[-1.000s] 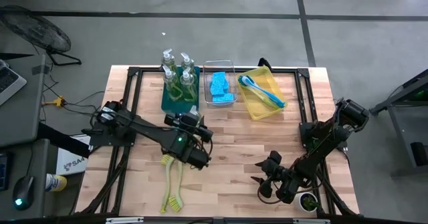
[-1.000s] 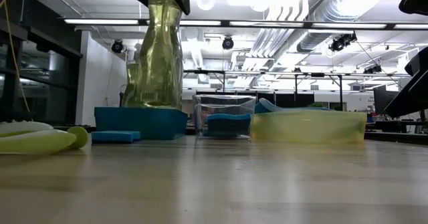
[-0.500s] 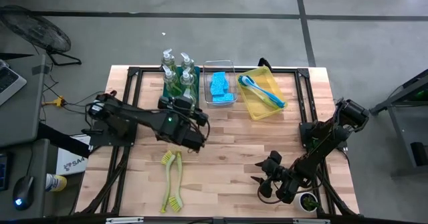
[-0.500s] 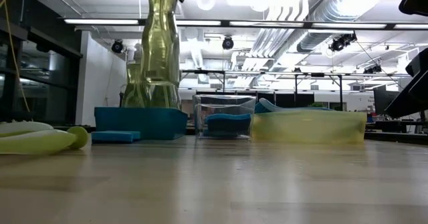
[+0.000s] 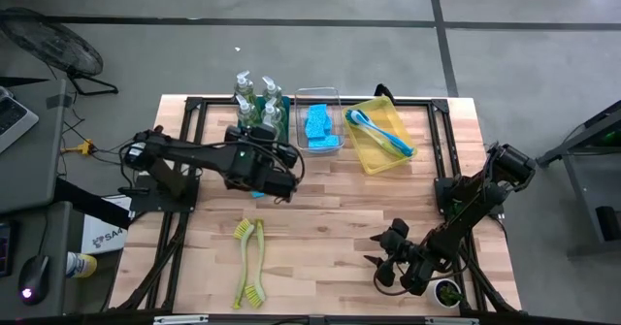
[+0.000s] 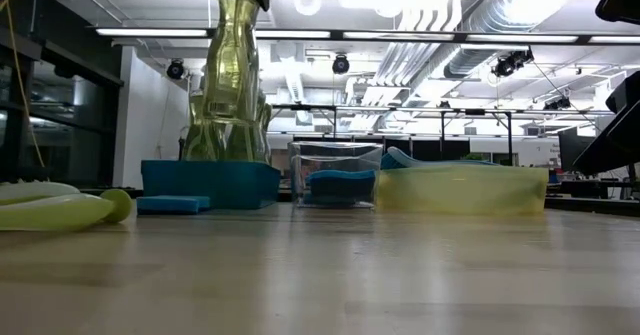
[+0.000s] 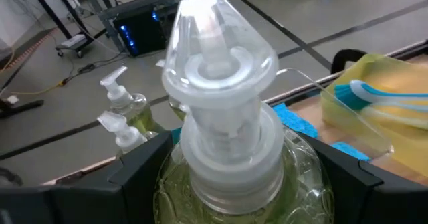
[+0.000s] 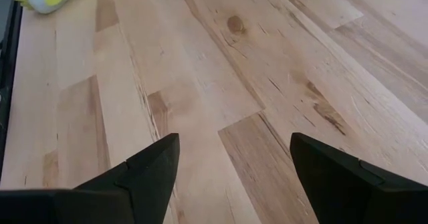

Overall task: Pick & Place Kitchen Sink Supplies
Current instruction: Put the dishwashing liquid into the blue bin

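My left gripper (image 5: pixel 272 155) is shut on a clear pump bottle of yellow-green soap (image 7: pixel 224 150), just in front of the teal bin (image 5: pixel 239 143). That bin has several more soap bottles (image 5: pixel 254 97) standing in it. In the low view the held bottle (image 6: pixel 235 65) hangs above table level. Two yellow-green dish brushes (image 5: pixel 249 262) lie flat on the table nearer the front. My right gripper (image 5: pixel 388 262) is at the near right, open over bare wood (image 8: pixel 234 164). My left gripper pinches the soap bottle at its shoulders (image 7: pixel 167 184), just below the white pump collar, one finger (image 7: pixel 144 177) on each side. The fingers come from the table's near side, slanting slightly down. The bottle stands upright with its pump head up, lifted clear of the table.
A clear bin (image 5: pixel 318 121) holding blue sponges and a yellow bin (image 5: pixel 380 141) with a blue brush sit at the far edge, right of the teal bin. A loose blue sponge (image 6: pixel 173 204) lies in front of the teal bin. The table's middle and near right are bare wood.
My left gripper has carried the soap bottle toward the table's far edge and up, away from the brushes and toward the teal bin. The bottle, tilted a second ago, now hangs more upright. My right gripper has kept still.
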{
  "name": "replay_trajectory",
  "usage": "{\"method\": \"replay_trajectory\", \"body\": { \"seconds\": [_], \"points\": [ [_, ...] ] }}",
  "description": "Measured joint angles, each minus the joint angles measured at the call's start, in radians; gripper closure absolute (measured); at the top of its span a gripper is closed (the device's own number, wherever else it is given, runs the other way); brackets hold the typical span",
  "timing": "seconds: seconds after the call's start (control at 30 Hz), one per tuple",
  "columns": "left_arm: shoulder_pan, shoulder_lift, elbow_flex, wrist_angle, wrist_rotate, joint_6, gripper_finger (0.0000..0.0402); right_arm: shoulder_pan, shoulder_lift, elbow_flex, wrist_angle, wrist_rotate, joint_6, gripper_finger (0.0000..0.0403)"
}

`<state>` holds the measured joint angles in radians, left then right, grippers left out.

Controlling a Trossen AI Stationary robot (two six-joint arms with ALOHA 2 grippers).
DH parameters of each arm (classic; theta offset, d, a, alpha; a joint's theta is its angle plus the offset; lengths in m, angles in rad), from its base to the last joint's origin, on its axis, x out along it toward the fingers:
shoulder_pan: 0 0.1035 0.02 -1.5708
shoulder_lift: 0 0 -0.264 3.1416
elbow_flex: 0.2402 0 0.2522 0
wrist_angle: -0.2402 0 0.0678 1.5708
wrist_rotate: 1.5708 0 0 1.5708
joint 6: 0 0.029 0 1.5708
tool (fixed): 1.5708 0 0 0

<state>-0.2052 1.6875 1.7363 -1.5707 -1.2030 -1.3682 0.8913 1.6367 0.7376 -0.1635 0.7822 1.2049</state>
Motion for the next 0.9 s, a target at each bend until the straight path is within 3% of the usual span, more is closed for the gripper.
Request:
{"method": "replay_trajectory", "body": {
  "seconds": [0.23, 0.9],
  "points": [
    [0.057, -0.001, -0.007, 0.001, -0.009, -0.004, 0.0123, 0.0, 0.0, 0.0, 0.004, 0.0, 0.0, 0.0124],
    [0.161, -0.002, -0.179, 0.0, -0.037, -0.153, 0.0123, 0.0, 0.0, 0.0, 0.007, -0.001, 0.026, 0.0124]
  ]
}}
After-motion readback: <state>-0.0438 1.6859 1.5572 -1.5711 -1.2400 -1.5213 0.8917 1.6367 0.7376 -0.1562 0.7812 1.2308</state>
